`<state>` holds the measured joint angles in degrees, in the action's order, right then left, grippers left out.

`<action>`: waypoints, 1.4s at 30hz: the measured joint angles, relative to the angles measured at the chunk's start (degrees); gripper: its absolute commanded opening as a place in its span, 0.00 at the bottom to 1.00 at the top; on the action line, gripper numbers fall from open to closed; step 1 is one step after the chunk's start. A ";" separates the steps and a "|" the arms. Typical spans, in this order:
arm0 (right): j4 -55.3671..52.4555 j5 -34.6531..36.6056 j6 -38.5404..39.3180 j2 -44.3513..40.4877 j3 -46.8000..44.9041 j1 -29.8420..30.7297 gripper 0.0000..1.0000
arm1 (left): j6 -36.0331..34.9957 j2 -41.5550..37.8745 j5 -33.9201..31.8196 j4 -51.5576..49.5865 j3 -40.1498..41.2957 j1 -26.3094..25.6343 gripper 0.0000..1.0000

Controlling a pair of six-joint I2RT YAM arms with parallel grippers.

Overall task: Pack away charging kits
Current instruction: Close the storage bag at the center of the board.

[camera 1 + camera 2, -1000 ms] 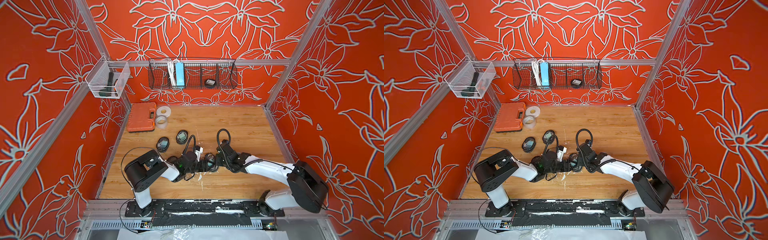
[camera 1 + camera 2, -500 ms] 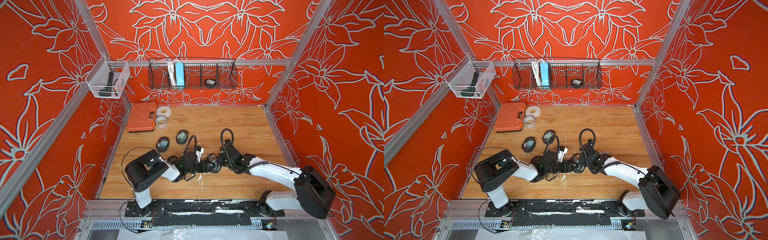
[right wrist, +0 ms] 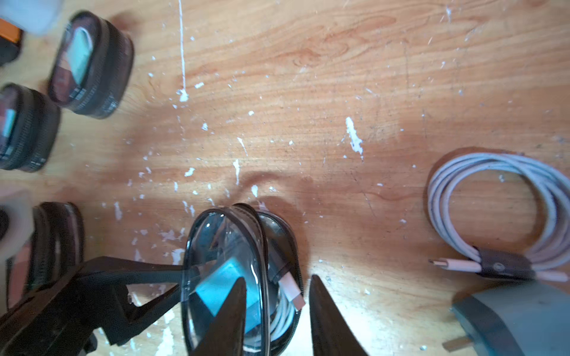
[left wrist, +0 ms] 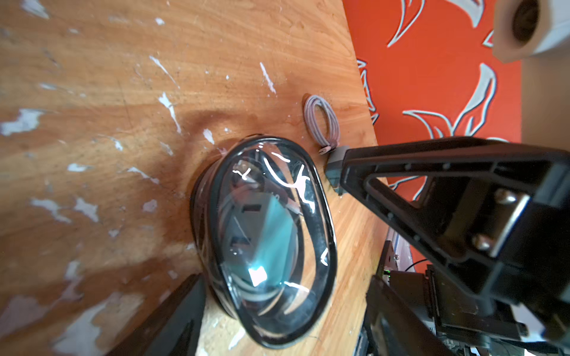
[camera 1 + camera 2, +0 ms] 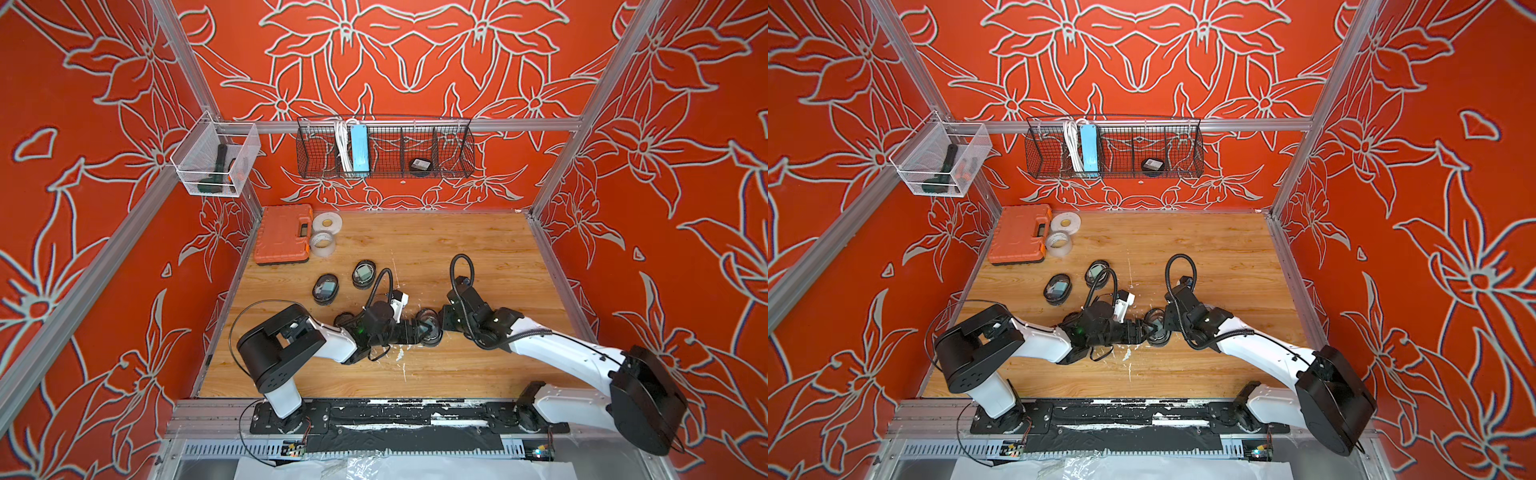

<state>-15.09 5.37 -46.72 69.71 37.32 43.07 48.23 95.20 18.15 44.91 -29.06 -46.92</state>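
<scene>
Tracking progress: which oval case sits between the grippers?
The case between the left gripper and right gripper; the other three lie farther off, beside the left arm.

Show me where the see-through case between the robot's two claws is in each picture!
Both top views: the clear case lies front-centre on the wooden table.
Left wrist: centre, filling much of the picture.
Right wrist: bottom middle.
Shared landmark: the table's white scratch marks around the case.

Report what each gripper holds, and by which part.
Nothing is clearly gripped. The left gripper brackets the clear oval case across its sides, the right gripper straddles its rim, both jaws apart; contact cannot be told.
</scene>
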 measured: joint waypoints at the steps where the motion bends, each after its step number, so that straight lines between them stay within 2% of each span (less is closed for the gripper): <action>1: 0.04 -0.22 0.17 -0.28 0.00 0.00 0.39 | -0.13 -0.70 -0.37 -0.15 0.33 0.00 0.76; 4: 0.37 -1.49 0.76 -0.11 0.00 0.02 0.40 | -0.35 -1.92 -1.22 -0.68 1.27 -0.02 0.76; 8: 1.18 -2.91 1.16 3.34 0.24 0.33 0.32 | -0.52 -3.08 -2.34 -1.99 2.14 -0.02 0.76; 10: 1.79 -3.67 1.14 5.88 0.31 0.39 0.23 | -0.66 -3.48 -2.82 -2.36 2.27 -0.02 0.76; 13: 2.27 -4.42 0.90 9.09 0.48 0.50 0.00 | -0.70 -3.76 -3.26 -2.47 2.36 -0.02 0.76; 18: 1.29 -3.34 0.94 9.51 1.20 0.50 0.00 | -0.79 -3.76 -3.52 -2.60 2.36 -0.02 0.76; 24: -0.22 0.28 0.68 6.03 0.11 0.59 0.00 | -0.85 -3.34 -3.50 -2.73 1.99 -0.02 0.76; 35: -1.53 3.41 0.37 5.77 -1.29 0.55 0.00 | -0.66 3.76 -1.70 -2.86 -2.75 -0.02 0.73; 39: -2.47 4.55 -0.35 5.92 -1.40 0.46 0.17 | -0.66 5.44 -1.20 -2.95 -4.92 -0.02 0.70; 42: -2.23 4.68 -0.63 5.60 -2.01 0.42 0.21 | -0.63 6.91 -0.98 -3.50 -6.16 -0.02 0.65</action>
<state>-17.32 10.04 -47.35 75.31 35.31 43.48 47.59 102.10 17.17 41.41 -35.22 -46.94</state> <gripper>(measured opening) 0.204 0.665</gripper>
